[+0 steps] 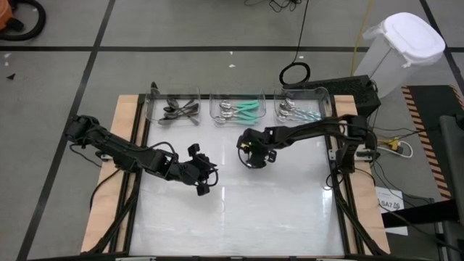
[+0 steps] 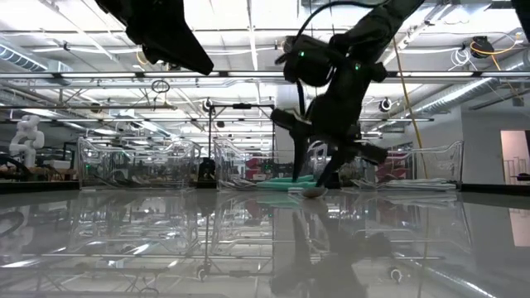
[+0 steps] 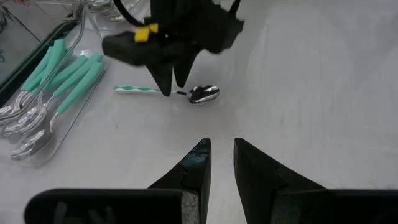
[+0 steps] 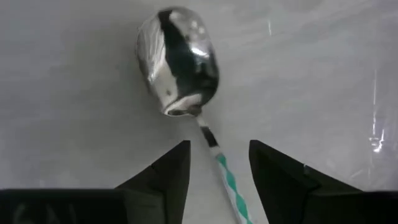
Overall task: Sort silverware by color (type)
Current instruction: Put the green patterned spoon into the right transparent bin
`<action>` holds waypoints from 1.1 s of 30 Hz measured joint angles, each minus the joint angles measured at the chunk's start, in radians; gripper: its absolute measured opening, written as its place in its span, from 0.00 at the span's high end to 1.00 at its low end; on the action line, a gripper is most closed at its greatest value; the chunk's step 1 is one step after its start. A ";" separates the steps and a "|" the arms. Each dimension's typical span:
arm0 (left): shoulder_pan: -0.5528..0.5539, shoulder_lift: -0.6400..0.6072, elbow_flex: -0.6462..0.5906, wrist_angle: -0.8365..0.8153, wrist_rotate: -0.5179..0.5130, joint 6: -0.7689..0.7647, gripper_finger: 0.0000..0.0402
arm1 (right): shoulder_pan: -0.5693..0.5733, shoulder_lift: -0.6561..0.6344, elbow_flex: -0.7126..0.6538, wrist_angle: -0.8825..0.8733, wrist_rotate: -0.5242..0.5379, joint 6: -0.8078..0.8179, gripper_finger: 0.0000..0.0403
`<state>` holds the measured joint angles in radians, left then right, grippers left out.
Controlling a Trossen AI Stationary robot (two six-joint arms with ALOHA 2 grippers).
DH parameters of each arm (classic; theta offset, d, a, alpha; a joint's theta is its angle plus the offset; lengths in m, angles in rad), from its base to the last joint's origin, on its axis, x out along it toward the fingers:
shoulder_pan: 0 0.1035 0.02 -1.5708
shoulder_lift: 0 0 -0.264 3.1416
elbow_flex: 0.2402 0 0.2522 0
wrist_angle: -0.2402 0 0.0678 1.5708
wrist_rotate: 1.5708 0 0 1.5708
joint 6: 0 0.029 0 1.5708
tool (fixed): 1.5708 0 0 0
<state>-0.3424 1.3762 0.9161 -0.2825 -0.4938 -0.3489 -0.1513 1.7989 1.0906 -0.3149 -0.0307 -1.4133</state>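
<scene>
jaws: we are seeing the right gripper standing parted, one dark finger on each side of the spoon's stem and nothing pinched yet; the left gripper is showing a narrow gap between its tips and holding nothing.
target: we are working on the small shiny silver spoon with a teal-and-white striped handle, which is lying flat on the glossy white tabletop, near the bins but outside them.
grip point: we are judging that the stem just behind the bowl is the best place to close, since it is thin and centred between the fingers.
approach: we are advising a straight descent until the tips are touching the table, then a slow close, because a flat, slick spoon is likely to skate sideways.
destination: we are reading the right-hand clear plastic bin with pale teal-and-white-handled spoons as the matching one; the clear bin of dark utensils and the clear bin of solid teal-handled spoons are to its left.
other arm: we are leaving the left gripper hovering over the table, well apart from the bins.
</scene>
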 joint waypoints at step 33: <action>0.000 0.000 0.000 -0.003 0.000 0.003 0.82 | -0.045 0.034 0.001 -0.023 -0.026 0.396 0.84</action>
<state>-0.3428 1.3762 0.9161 -0.2859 -0.4934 -0.3454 -0.1967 1.8328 1.0912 -0.3379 -0.0571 -1.0173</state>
